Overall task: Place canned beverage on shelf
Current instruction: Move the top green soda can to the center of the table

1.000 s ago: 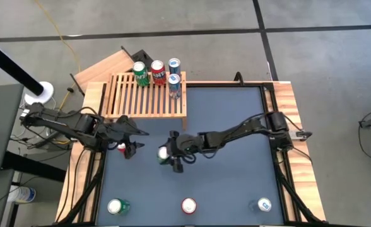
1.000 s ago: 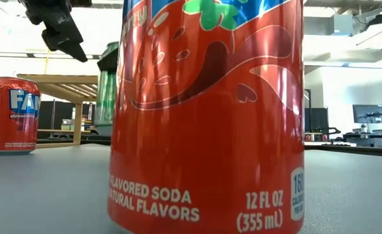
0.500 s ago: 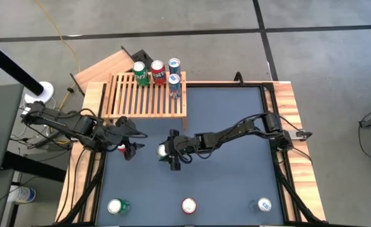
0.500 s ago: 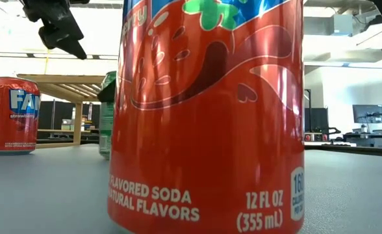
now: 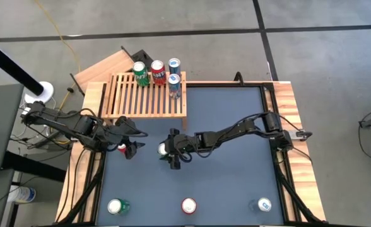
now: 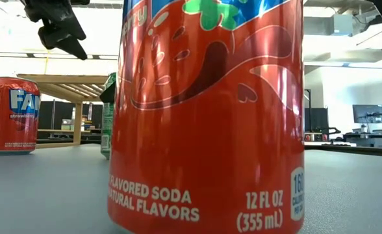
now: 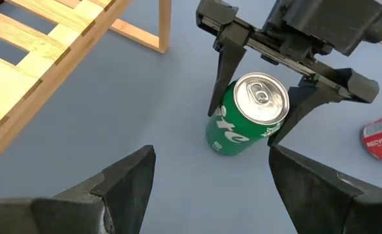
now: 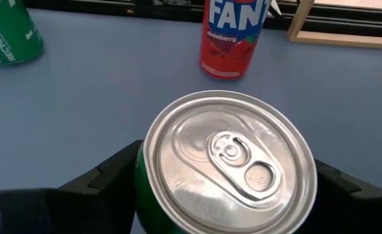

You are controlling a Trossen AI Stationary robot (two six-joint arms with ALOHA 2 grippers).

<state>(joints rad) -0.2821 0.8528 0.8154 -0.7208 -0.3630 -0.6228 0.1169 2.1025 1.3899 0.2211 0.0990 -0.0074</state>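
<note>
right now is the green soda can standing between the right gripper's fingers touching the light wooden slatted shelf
Apart. The left wrist view shows a stretch of bare blue table between the green can and the shelf.

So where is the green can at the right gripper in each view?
High: green can mid-table, between the right gripper's fingers.
Low: a green sliver beside the big red can.
Left wrist: centre, upright between dark fingers.
Right wrist: its top fills the lower middle.
Shared landmark: the shelf.
</note>
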